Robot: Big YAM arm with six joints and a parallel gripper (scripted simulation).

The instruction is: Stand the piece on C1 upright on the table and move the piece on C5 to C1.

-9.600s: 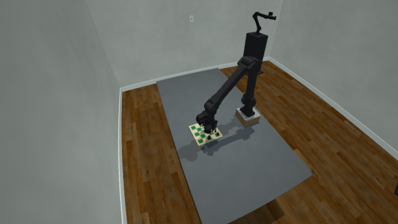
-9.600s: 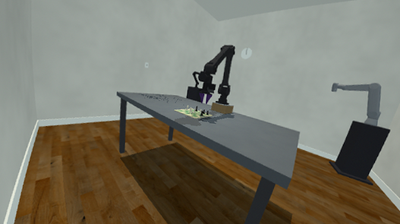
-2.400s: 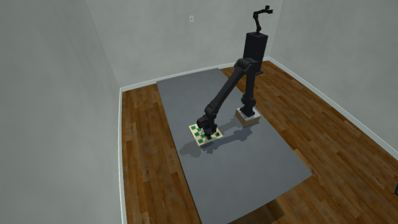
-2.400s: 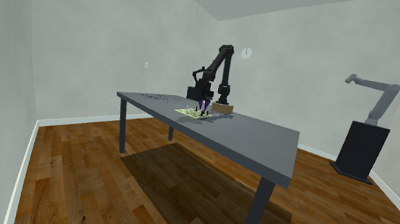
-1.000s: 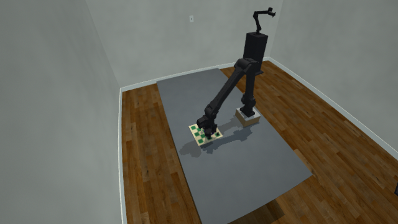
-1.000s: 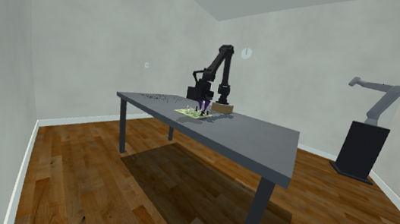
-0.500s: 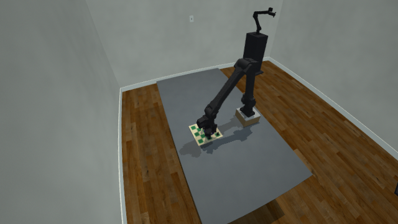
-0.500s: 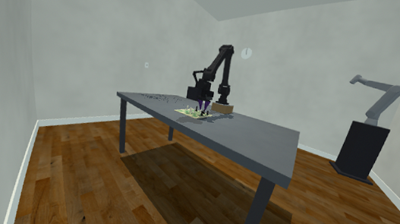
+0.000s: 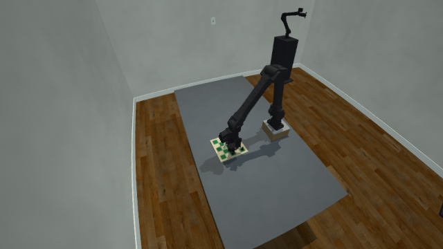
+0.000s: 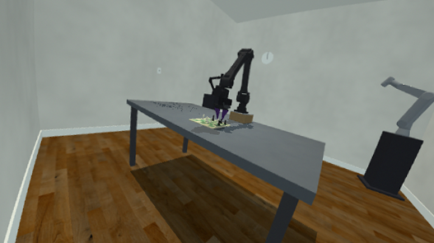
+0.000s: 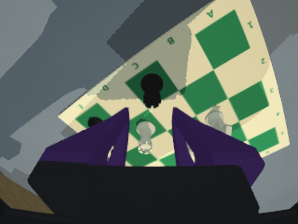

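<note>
The small green and cream chessboard point(image 9: 226, 149) lies on the grey table and also shows in the exterior view point(image 10: 209, 122). My gripper point(image 11: 150, 114) hangs low over the board, its purple fingers partly open. A white piece point(image 11: 144, 133) stands between the fingers, which do not seem to press on it. A black piece point(image 11: 152, 90) stands upright on a green square just beyond the fingertips. Another pale piece point(image 11: 216, 119) stands right of the right finger, and a dark piece point(image 11: 95, 121) peeks out left of the left finger. The top and exterior views show the gripper over the board point(image 9: 235, 151) with its fingers pointing down point(image 10: 219, 115).
The arm's wooden base block point(image 9: 275, 129) stands on the table behind the board. Small dark flecks of shadow are scattered at the table's far left corner. A second arm on a black pedestal point(image 10: 390, 163) stands on the floor away from the table.
</note>
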